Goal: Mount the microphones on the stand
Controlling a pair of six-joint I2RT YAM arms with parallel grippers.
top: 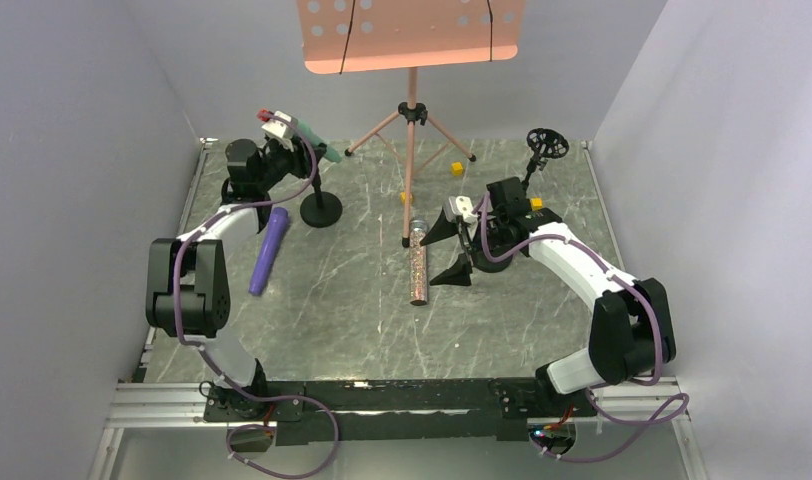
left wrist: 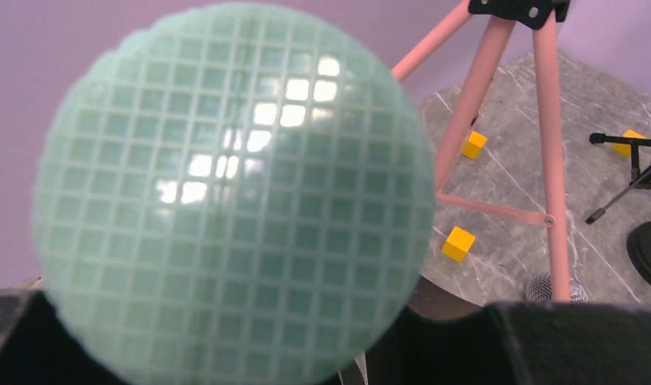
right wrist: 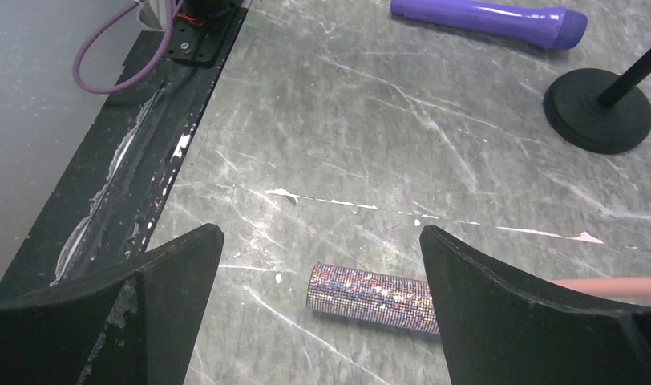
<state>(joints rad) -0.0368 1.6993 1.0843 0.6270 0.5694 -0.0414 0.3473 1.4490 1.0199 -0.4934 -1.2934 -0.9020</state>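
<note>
- We note the left gripper [top: 280, 138] raised at the far left, clamped on the mint-green microphone [left wrist: 230, 192], whose mesh head fills the left wrist view.
- This microphone hangs tilted above the black round-base stand [top: 320, 208]; we cannot tell whether it is seated in it.
- We record the right gripper [right wrist: 322, 241] well above the table [right wrist: 402, 112], jaws wide apart, holding nothing.
- The glittery microphone [right wrist: 370, 295] lies flat beneath that opening, one end hidden behind a finger.
- The purple microphone [top: 267, 250] lies flat beside the left arm, near the stand's base.
</note>
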